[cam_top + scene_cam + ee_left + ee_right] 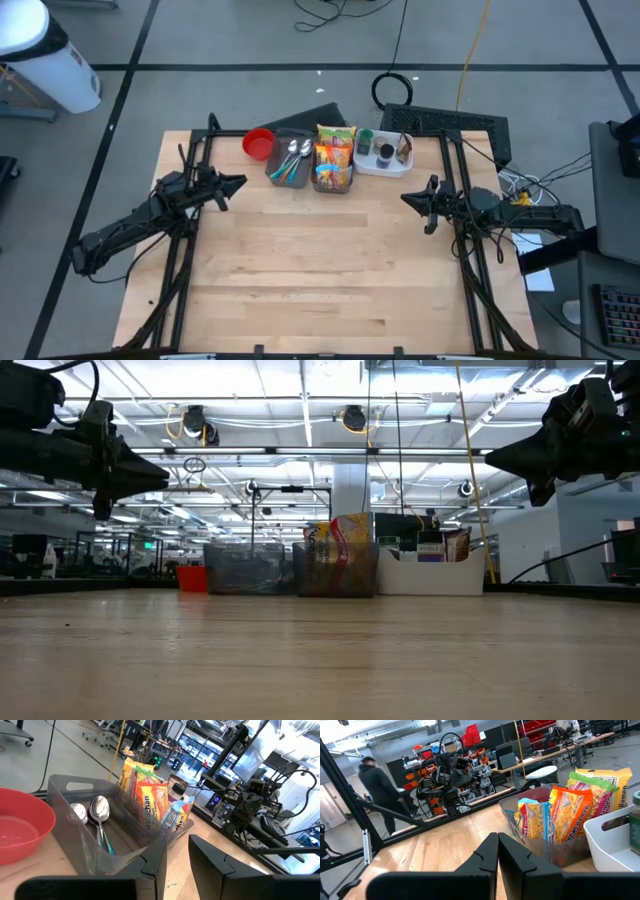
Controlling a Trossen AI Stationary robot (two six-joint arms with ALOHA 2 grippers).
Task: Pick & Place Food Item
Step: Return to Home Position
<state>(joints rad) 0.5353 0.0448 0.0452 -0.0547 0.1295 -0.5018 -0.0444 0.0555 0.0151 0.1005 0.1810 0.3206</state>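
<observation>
The left gripper hangs above the left part of the desk, touching nothing, and its fingers stand a little apart, with a narrow strip of wood showing between them. The right gripper hangs above the right part, facing the left one across the bare middle, and its fingers are pressed together with nothing between them. All the food items stand in a row at the far edge, beyond both grippers and between them. Nearest to the left gripper is a red bowl. Just beside it is the left black bin, with the spoons lying inside. Touching this bin, on the side away from the left gripper, is the right black bin, which holds the noodle packs upright. On an orange pack the word "Ramen" can be read, on a yellow pack beside it "Maruchan", and a blue noodle pack stands in front of them. Nearest to the right gripper is the white bin with some bottles in it; their labels are too small to read. In the room beyond the desk a person in dark clothes is seen.
</observation>
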